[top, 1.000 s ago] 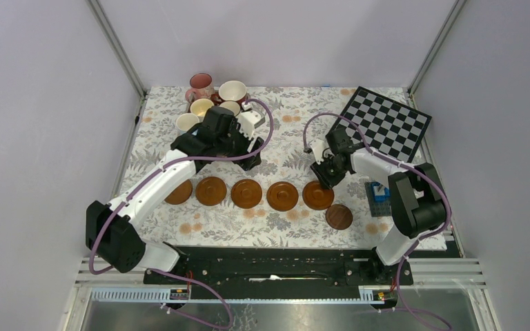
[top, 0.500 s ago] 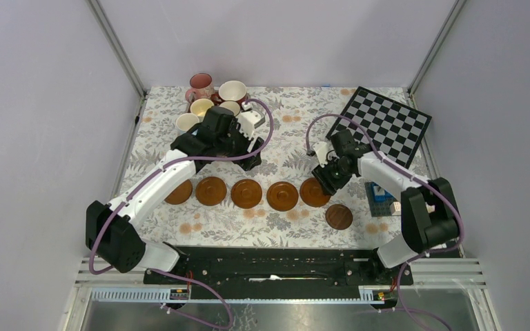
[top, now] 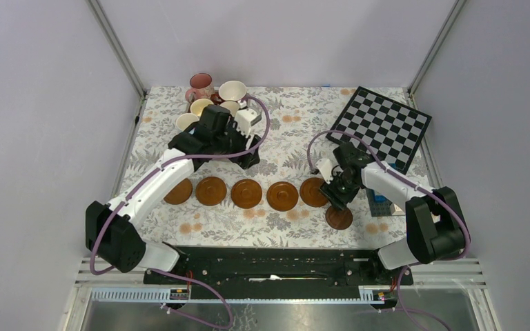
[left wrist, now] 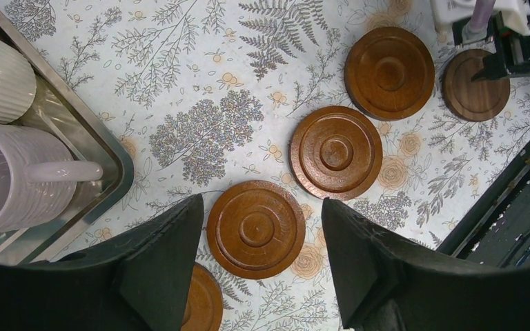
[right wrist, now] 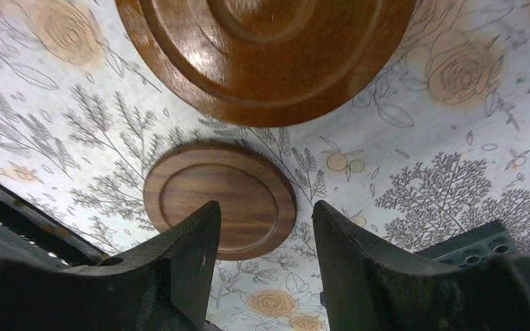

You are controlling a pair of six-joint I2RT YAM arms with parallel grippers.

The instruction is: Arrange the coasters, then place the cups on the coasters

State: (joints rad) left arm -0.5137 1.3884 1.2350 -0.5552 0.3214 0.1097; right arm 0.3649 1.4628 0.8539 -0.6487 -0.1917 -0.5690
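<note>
The right claw (right wrist: 263, 214) is spread and grips nothing. It hangs low over the darker coaster (right wrist: 219, 200), which lies flat on the counter (right wrist: 455, 138) just below its fingers. Just past the fingertips sits the nearest lighter coaster (right wrist: 266, 55). It is the end of a row of five coasters (top: 246, 194) that runs away to this claw's left, the far one partly hidden under the other arm. The dark disc alone lies out of line, nearer the arm bases than the row. By my reading the arranging is nearly done, and bringing this last piece into the row is the step in hand.

The left claw (left wrist: 262, 276) is likewise spread and empty, hovering high above bare cloth between the row and the cups. Off to its left, the cups (top: 210, 103) stand clustered in the metal tray (left wrist: 76, 131). None stands on a coaster, so all of the cup placing is left to do.
</note>
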